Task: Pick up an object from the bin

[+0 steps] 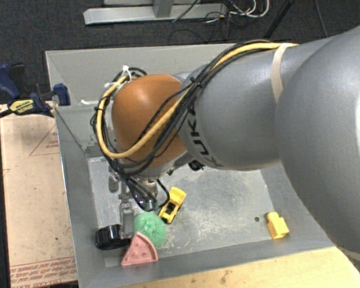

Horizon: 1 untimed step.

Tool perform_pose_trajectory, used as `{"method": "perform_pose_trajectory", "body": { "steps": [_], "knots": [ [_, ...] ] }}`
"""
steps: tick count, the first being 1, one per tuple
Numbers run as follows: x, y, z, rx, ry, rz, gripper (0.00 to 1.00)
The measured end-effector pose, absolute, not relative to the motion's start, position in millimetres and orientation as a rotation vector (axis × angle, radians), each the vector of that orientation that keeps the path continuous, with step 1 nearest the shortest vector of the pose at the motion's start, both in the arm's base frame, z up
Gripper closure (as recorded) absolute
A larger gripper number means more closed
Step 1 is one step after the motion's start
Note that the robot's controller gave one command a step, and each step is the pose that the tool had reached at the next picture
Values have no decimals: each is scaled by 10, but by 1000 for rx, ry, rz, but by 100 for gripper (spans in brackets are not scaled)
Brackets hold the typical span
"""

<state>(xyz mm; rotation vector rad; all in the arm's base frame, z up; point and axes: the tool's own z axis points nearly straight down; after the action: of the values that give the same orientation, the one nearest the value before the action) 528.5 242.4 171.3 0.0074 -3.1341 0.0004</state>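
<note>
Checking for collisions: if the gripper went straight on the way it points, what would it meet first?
Likely the green ball right under the tip of the gripper, with the black round thing off to its left; depth is unclear here.

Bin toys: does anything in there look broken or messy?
Nothing looks broken or spilled. The black round thing, green fuzzy ball and pink wedge just crowd together by the claw; the yellow block sits alone.

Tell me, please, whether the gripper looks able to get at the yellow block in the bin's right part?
Probably yes: the yellow block lies alone on bare bin floor, nothing on or against it. The gripper sits by the green ball at the view's left, so it must cross over.
</note>
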Motion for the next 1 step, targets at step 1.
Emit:
{"method": "perform_pose_trajectory", "body": {
  "steps": [1],
  "knots": [
    [5307,2412,1758,1,-3141,-3,0]
  ]
}}
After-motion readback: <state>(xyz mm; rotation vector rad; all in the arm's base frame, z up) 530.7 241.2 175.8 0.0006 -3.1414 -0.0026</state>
